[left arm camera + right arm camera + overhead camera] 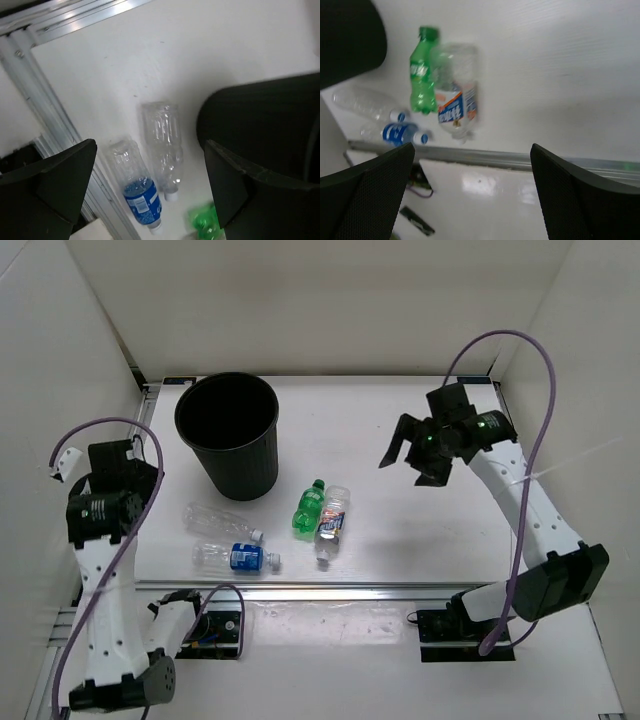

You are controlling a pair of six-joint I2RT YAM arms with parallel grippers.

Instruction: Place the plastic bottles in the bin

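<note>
A smooth white table (420, 540) sits inside plain white walls (320, 300), with a ridged aluminium rail (350, 590) along its near edge. A purple cable (520, 350) loops over the right arm.

No writing on any label is sharp enough to read. The green bottle (308, 510) has a green cap and a pale mark on its wrap. Beside it lies a clear bottle with a blue and orange label (333, 522); whether they touch is unclear. To the left, near the rail, lie a plain clear bottle (220, 520), ribbed and white-capped, and just beside it a clear bottle with a blue label (236, 557).

All four lie flat on the table, outside the bin (245, 475), which is round, matt black plastic, narrowing toward its base and standing upright at the far left.

The left gripper (150, 145) hangs spread wide above the two left bottles, pinching nothing. The right gripper (412, 465) is also spread and empty, in the air well apart from the bottles
</note>
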